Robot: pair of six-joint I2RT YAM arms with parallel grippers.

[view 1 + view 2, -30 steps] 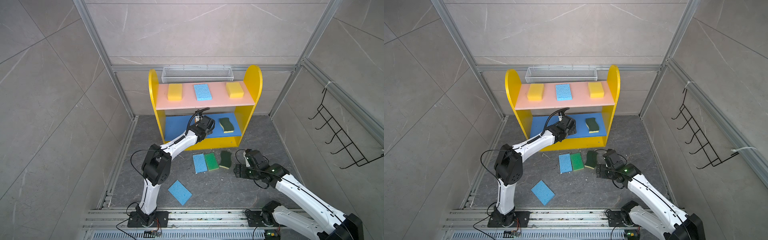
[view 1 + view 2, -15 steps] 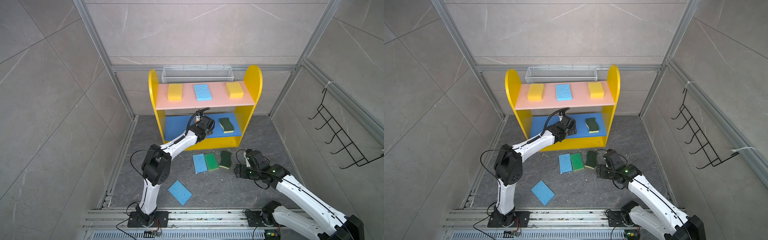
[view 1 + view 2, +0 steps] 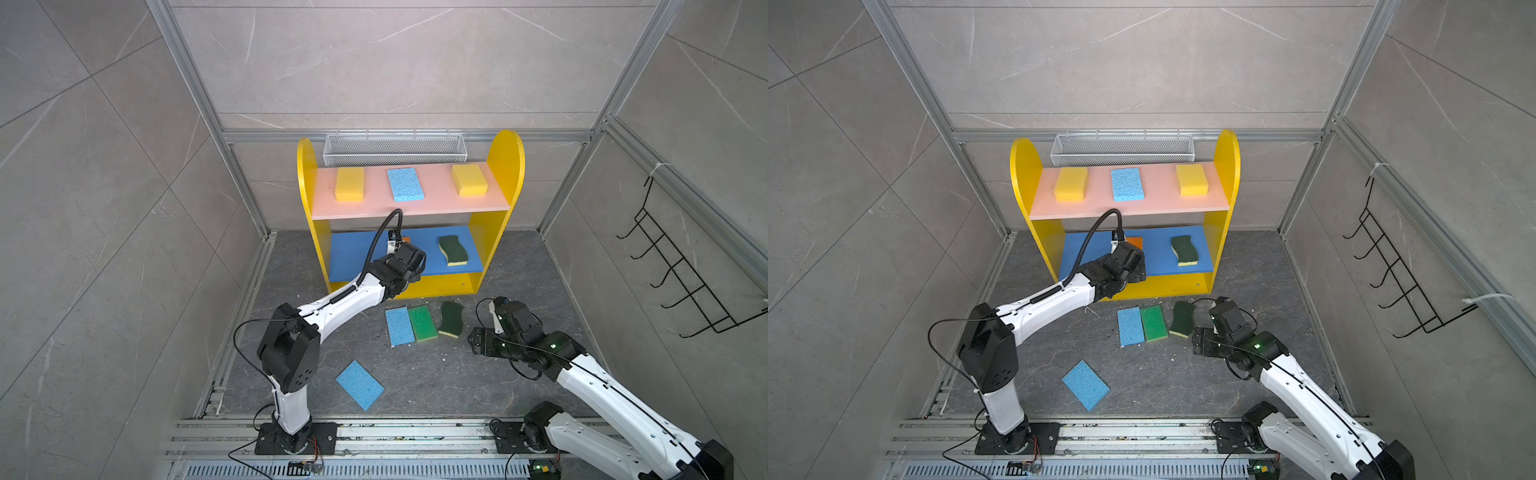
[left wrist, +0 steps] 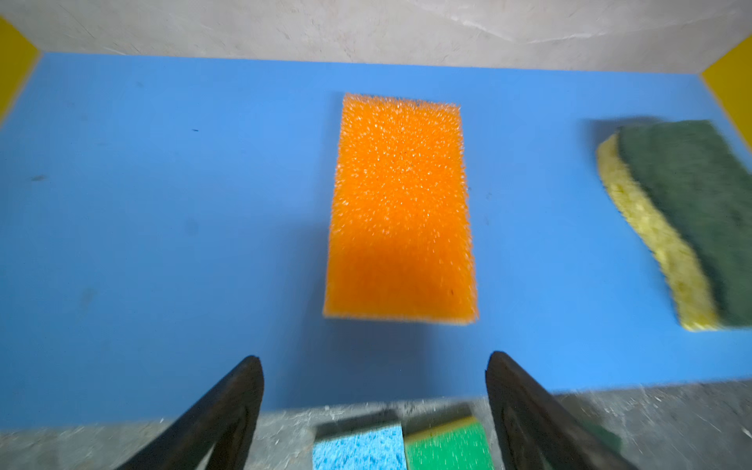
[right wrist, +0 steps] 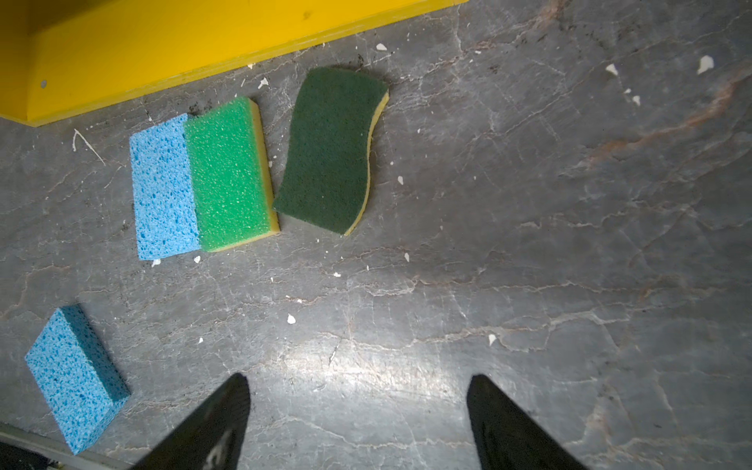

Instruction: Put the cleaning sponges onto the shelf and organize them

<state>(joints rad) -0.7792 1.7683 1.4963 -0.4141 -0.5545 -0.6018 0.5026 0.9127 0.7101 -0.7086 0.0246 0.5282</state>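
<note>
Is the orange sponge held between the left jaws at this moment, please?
No, the orange sponge lies flat on the blue board, apart from the open left jaws.

Orange sponge (image 3: 406, 239) mostly hidden behind left arm (image 3: 345, 301).

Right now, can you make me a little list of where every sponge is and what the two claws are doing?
Pink board: left yellow sponge, middle blue sponge, right yellow sponge
Blue board: orange sponge, wavy dark green sponge
Floor by shelf: light blue sponge and bright green sponge touching side by side, second wavy sponge beside them
Floor nearer front: lone blue sponge
Left claw: open, empty, in front of the orange sponge, not touching
Right claw: open, empty, over bare floor
Count: five shelved, four on floor
</note>
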